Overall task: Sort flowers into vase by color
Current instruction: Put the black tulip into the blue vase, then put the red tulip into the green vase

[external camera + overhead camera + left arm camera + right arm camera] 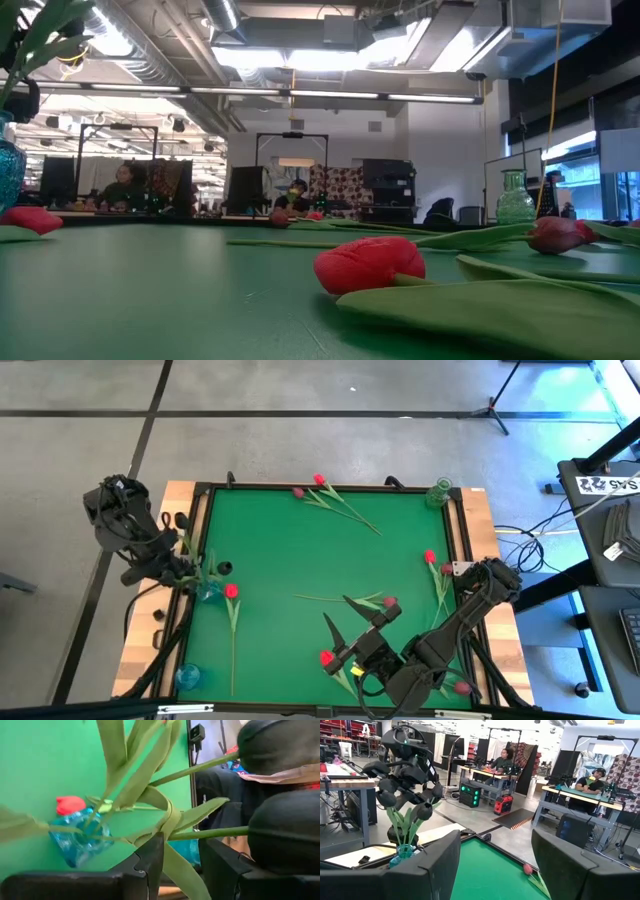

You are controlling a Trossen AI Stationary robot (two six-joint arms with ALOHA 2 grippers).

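Observation:
Several dark-headed flowers (402,805) stand in a bunch with their stems in a small blue vase (402,854) at the table's left edge (208,592). My left gripper (182,845) is among them, part open around a leaf, with the dark heads (285,835) close around it. My right gripper (495,850) hovers open over the near middle of the table (348,622), pointing level toward the left arm, with nothing between its fingers. A red flower (231,591) lies on the green mat beside the vase. Another red head (326,657) lies below my right gripper. My left gripper has a long green leaf (177,870) of the bunch between its two fingers (150,860). The leaf fills only part of the gap. The fingers come slanting down from the table's left side. The stems run on from there into the blue vase (80,842), and the heads stay above it.
More red and maroon flowers lie at the far edge (320,481), the right side (430,557) and the middle (389,601). A green vase (438,492) stands at the far right corner and a second blue vase (187,677) at the near left. People sit at desks beyond the table.

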